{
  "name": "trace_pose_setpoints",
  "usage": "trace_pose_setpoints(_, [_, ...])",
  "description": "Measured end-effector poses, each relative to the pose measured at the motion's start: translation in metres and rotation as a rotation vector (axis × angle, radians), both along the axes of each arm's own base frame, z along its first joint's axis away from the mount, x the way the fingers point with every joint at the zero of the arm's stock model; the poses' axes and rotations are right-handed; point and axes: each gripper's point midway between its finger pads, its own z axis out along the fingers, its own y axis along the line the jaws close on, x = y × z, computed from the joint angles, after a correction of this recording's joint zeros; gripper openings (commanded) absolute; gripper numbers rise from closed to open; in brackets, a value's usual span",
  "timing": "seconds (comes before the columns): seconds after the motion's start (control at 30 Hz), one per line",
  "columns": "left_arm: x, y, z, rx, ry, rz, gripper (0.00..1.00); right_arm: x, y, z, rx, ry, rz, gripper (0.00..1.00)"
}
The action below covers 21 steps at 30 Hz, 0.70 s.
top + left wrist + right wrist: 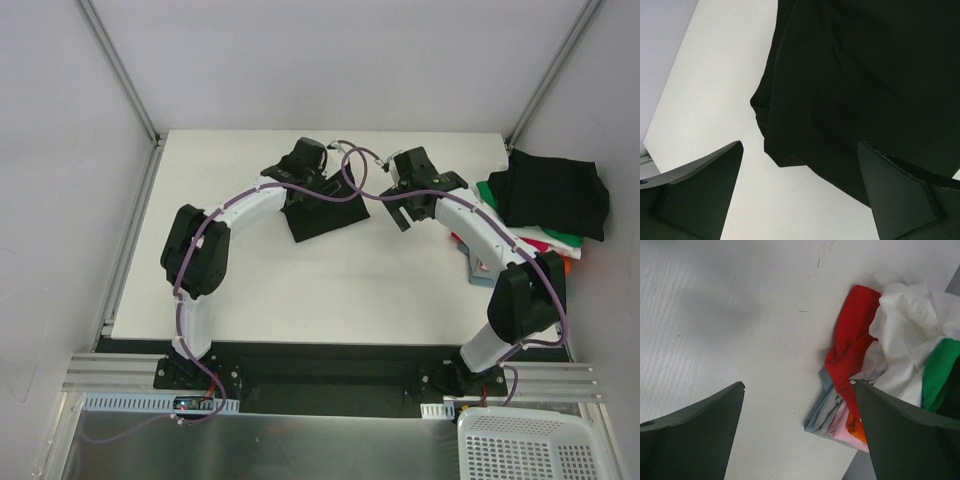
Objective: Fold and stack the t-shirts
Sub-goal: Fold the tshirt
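Top external view: the folded-over black t-shirt (335, 215) is seen at the far middle of the table (300, 290), its long axis running roughly left to right. It lies directly beneath the left gripper (312, 188), whose jaws are spread wide and hold nothing, so the left arm is judged the nearer one. The right gripper (405, 212), likewise spread wide and empty, is hung just right of that shirt, between it and the stack of t-shirts (545, 243) at the right edge. The shirt's far part is covered by the left wrist, no lettering can be made out, and the stack's near side is hidden behind the right arm.
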Motion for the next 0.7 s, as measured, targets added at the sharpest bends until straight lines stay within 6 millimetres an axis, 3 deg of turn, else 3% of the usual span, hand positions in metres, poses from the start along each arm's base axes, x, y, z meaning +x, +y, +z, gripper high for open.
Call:
trace_pose_setpoints(0.3, [-0.017, -0.018, -0.005, -0.09, 0.087, -0.078, 0.99, 0.007, -0.013, -0.003, -0.077, -0.011, -0.023, 0.96])
trace_pose_setpoints(0.53, [-0.027, -0.011, -0.014, -0.08, 0.157, -0.086, 0.99, 0.006, -0.017, -0.008, -0.096, -0.009, -0.028, 0.96])
trace_pose_setpoints(0.7, [-0.017, -0.005, -0.02, -0.068, 0.188, -0.076, 0.99, 0.003, -0.018, -0.013, -0.102, 0.006, -0.026, 0.96])
